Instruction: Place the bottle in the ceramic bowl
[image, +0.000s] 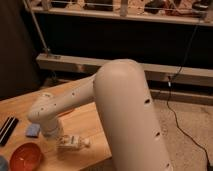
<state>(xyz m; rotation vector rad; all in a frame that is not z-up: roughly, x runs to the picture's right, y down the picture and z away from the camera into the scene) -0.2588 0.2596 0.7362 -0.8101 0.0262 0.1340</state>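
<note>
The bottle (71, 143) lies on its side on the wooden table (90, 125), white cap pointing right. The orange-red ceramic bowl (25, 156) sits at the front left, a short way left of the bottle. My gripper (56, 137) hangs under the white wrist, right at the bottle's left end, between the bottle and the bowl. The wrist and the big white arm (125, 115) hide most of it. I cannot tell whether it holds the bottle.
A blue sponge (32, 131) lies just behind the bowl, left of the wrist. Dark strips (7, 130) lie at the table's left edge. The table's right front edge drops off to carpet with a black cable (175, 107).
</note>
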